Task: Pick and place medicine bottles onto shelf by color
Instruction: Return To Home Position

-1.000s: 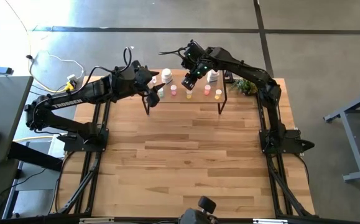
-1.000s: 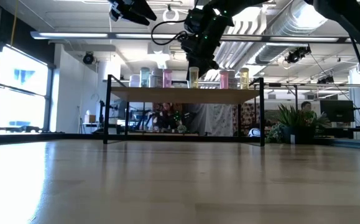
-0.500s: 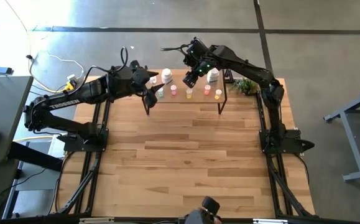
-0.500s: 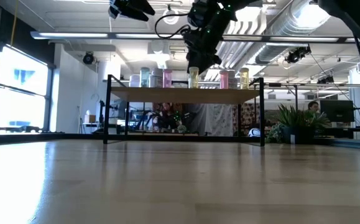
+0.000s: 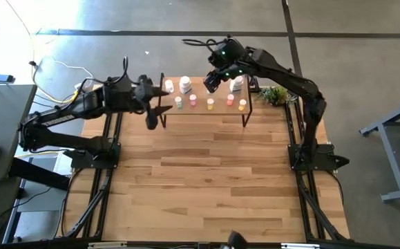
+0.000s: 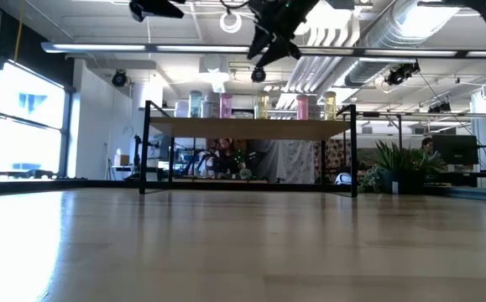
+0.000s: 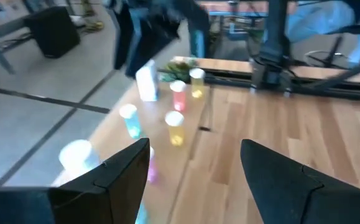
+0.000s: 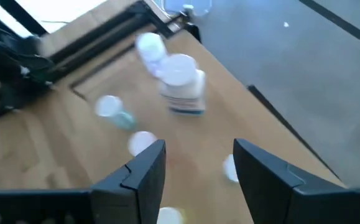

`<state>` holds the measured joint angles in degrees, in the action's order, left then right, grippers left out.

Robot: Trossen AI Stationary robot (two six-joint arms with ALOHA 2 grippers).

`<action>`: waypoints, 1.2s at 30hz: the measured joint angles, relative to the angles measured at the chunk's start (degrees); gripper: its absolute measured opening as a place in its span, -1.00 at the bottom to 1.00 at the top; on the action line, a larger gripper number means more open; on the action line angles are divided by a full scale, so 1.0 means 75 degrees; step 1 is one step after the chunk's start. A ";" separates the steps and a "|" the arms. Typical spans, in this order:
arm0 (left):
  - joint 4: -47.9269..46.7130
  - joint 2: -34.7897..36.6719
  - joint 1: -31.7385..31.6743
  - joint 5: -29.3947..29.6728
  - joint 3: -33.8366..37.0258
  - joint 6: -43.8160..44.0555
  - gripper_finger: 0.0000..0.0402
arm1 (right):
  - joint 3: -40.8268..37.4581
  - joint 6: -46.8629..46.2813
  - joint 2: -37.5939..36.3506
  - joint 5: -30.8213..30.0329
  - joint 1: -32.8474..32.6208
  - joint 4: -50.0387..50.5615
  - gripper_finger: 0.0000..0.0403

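Backed left tool (image 5: 151, 119) off shelf (image 5: 200, 109), lifted right tool (image 5: 212, 81) higher above it; both spread, empty. Leaves bottles (image 5: 210, 104) standing on shelf. Looks sorted; just homing now.

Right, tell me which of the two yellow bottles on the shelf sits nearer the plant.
The yellow-orange bottle at the row's end toward the plant. The other yellow bottle stands mid-row, a pink bottle between them.
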<state>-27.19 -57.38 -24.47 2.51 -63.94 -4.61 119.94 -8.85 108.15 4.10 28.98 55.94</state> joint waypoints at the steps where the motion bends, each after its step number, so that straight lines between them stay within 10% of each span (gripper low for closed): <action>1: 0.0045 0.0155 0.0002 -0.0095 0.0185 0.0004 0.20 | 0.0000 -0.0084 -0.0060 0.0002 -0.0089 -0.0015 -0.11; 22: 0.2160 0.4947 0.0041 -0.1189 0.5271 0.1604 0.20 | 0.0006 -0.1416 -0.0340 -0.0655 -0.2422 -0.0832 -0.11; 36: 0.3908 0.5939 0.0041 -0.1595 0.7479 0.2641 0.20 | 0.0006 -0.0949 -0.1645 -0.0935 -0.2674 -0.0684 -0.11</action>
<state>2.12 -12.84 -24.16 -9.46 -7.84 15.20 119.98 -15.97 95.81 -2.91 8.93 50.81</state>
